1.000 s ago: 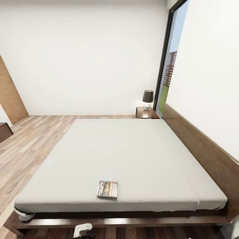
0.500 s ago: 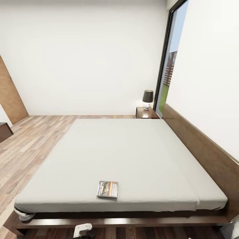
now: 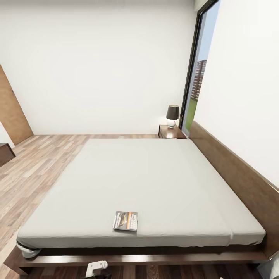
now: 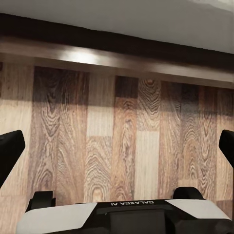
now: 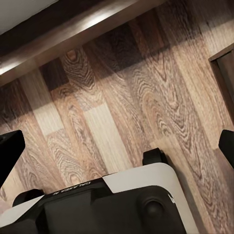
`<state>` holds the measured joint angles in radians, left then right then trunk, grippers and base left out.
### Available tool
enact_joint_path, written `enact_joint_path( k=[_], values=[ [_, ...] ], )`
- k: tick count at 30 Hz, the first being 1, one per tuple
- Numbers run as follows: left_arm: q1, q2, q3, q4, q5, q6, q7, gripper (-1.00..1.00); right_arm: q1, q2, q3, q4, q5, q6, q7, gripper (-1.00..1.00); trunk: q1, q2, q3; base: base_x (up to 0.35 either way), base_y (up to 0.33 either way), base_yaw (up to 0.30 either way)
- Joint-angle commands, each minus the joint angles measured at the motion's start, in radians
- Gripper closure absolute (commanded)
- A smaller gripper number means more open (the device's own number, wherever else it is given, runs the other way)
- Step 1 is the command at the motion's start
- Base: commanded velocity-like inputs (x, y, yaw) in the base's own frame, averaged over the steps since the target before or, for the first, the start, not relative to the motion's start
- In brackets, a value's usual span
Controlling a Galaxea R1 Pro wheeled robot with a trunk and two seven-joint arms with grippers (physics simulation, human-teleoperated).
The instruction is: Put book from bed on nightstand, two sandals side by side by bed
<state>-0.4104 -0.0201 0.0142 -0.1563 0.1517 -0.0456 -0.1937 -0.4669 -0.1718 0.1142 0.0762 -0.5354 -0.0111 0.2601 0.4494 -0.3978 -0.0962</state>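
White-walled bedroom (image 3: 97, 69). Book (image 3: 125, 221) unmoved on bed (image 3: 155, 182), well apart from nightstand (image 3: 170, 132); everything left. Left gripper (image 4: 117, 146) and right gripper (image 5: 117, 146) fingers spread apart, empty.

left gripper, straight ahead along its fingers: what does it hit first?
Most likely the wood-plank floor. The left gripper has its jaws wide apart with nothing between them, facing bare planks beside the bed's dark base. Depth is unclear.
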Motion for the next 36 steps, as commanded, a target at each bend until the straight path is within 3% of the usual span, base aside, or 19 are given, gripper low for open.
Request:
enact_joint_path(
  k=[1,19,26,29,36],
  values=[
    [-0.001,0.000,0.001,0.001,0.008,-0.002,-0.004,-1.00,-0.002,0.000,0.008,0.004,-0.011,-0.001,0.007,-1.00,0.001,-0.002,-0.002,0.000,0.000,0.000],
    [-0.002,0.005,0.007,-0.002,0.008,-0.002,-0.015,-1.00,-0.002,0.000,0.009,0.003,-0.014,-0.001,0.005,-1.00,0.001,-0.002,-0.002,0.000,0.000,0.000],
    [-0.004,0.035,0.012,-0.028,0.009,0.008,-0.111,-1.00,-0.002,0.000,0.009,0.002,-0.014,-0.001,0.007,-1.00,0.001,-0.002,-0.002,0.000,0.000,0.000],
    [-0.007,0.040,0.013,-0.127,0.010,0.078,-0.125,-1.00,-0.002,-0.001,0.009,0.002,-0.014,-0.001,0.007,-1.00,0.001,-0.002,-0.003,0.000,0.000,0.000],
    [-0.008,0.035,0.011,-0.451,0.011,0.379,-0.131,-1.00,-0.002,0.000,0.009,0.002,-0.014,-0.001,0.007,-1.00,0.001,-0.002,-0.011,0.000,0.000,0.000]
  ],
)
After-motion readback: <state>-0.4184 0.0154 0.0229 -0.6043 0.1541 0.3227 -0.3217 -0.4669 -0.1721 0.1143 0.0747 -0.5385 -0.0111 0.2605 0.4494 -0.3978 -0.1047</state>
